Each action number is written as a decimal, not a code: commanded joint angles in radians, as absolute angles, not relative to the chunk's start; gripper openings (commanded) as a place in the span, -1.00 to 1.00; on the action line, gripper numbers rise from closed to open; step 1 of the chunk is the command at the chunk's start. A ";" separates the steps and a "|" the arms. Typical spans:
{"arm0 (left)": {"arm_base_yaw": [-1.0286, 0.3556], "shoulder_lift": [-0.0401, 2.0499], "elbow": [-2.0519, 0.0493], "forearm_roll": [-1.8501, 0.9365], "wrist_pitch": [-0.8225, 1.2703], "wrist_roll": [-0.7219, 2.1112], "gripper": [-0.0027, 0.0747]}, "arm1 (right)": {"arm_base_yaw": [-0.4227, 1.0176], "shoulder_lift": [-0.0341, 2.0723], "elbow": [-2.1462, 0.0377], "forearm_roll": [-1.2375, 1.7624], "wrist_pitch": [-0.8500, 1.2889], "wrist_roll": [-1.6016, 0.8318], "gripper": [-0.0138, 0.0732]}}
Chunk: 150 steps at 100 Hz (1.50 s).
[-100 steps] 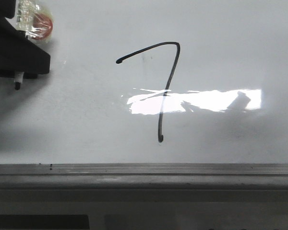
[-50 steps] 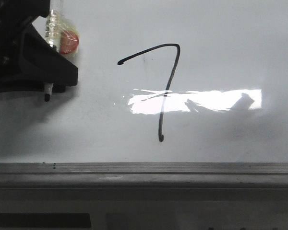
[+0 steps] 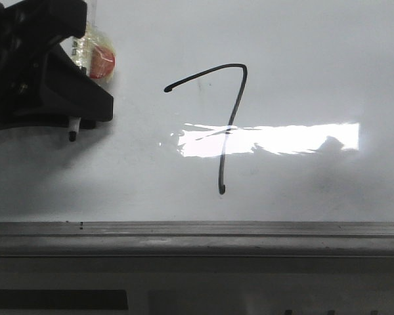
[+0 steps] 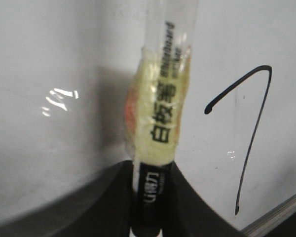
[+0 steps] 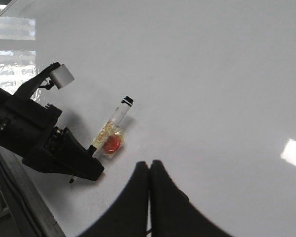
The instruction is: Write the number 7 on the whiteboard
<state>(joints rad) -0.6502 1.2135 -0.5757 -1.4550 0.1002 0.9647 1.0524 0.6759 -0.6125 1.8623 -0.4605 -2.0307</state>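
One number 7 [image 3: 223, 125] on whiteboard [image 3: 315, 65]

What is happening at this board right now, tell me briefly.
A black number 7 is already drawn on the whiteboard. The left gripper holds a taped whiteboard marker off to the left of the figure, tip apart from its strokes. The right gripper is shut and holds nothing.

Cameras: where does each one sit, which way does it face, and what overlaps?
Front: faces forward over the whiteboard, showing the number 7 and left gripper.
Left wrist: looks along its clamped marker towards the 7.
Right wrist: above the board; right gripper shut, left arm beyond.
Shared: the marker and board show in all three.
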 commanded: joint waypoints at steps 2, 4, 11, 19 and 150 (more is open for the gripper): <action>-0.628 1.295 -0.562 -1.432 -0.186 0.966 -0.85 | 1.053 0.670 -0.638 1.861 -0.455 -2.037 -0.83; -0.628 1.295 -0.562 -1.432 -0.190 0.966 -0.80 | 1.053 0.670 -0.638 1.861 -0.455 -2.037 -0.83; -0.628 1.297 -0.562 -1.434 -0.211 0.966 -0.51 | 1.053 0.670 -0.638 1.861 -0.457 -2.037 -0.83; -0.628 1.297 -0.562 -1.436 -0.231 0.966 -0.25 | 1.053 0.670 -0.638 1.861 -0.458 -2.037 -0.83; -0.628 0.326 -0.283 -1.191 0.025 0.966 -0.98 | 1.053 0.264 -0.368 1.861 -0.586 -1.990 -0.84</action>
